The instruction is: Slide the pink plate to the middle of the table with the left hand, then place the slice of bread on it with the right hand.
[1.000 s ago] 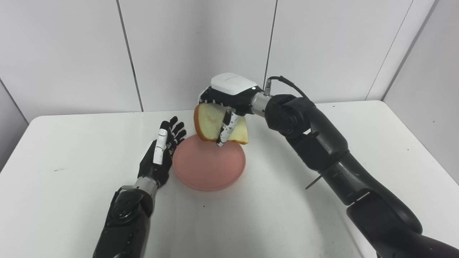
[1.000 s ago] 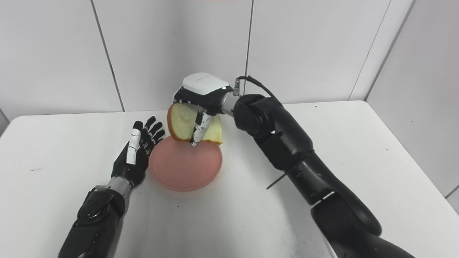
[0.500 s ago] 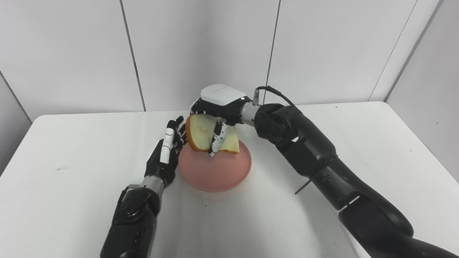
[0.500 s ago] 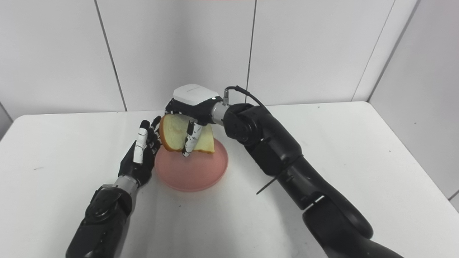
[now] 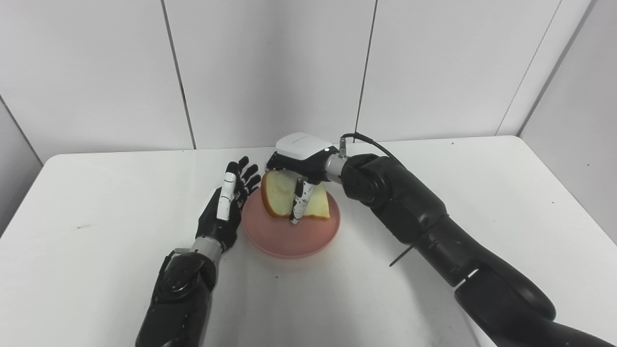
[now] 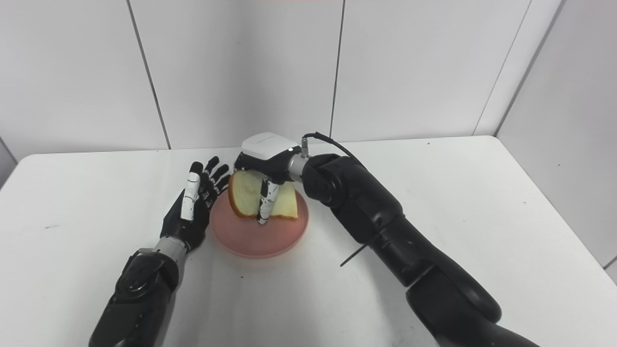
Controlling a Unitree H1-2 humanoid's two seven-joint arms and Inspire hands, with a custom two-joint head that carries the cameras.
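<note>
right hand has lowered the bread onto the pink plate.

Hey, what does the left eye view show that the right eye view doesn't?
The left eye view shows a wider strip of grey side wall at its left edge. Only the right eye view shows a bit more table to the right of the right arm. Both show the right hand shut on the slice of bread, held tilted over the pink plate, and the left hand open beside the plate's left rim on the white table.
</note>
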